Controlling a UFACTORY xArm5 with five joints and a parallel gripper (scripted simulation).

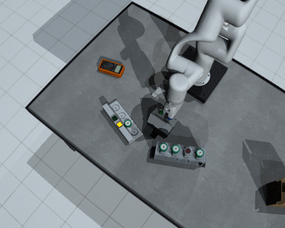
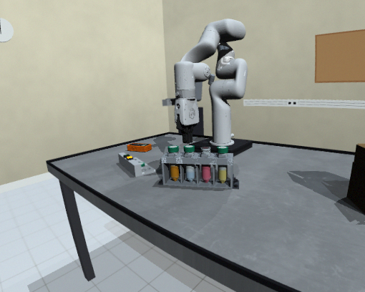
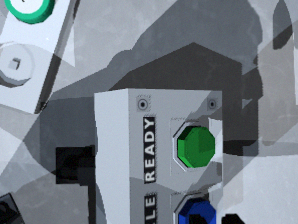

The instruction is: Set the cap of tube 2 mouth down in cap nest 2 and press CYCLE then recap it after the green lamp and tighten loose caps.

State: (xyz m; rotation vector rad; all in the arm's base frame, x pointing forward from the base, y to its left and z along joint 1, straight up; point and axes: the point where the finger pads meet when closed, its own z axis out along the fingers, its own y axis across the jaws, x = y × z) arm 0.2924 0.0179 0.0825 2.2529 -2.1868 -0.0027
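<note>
Cap [image 1: 127,123], green with white top, sits in tray nest; amber lamp [image 1: 119,124] lit; fingers [image 2: 187,137] barely parted, empty

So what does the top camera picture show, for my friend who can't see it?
A white robot arm reaches down over a small grey key box. Beside it, a cap tray shows a yellow light and one green cap.

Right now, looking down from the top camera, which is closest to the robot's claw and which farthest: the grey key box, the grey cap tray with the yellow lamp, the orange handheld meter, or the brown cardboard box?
1. Grey key box, directly under the gripper.
2. Grey cap tray, to the image left.
3. Orange meter, up and left, toward the far table edge.
4. Brown cardboard box, at the lower right corner.
</note>
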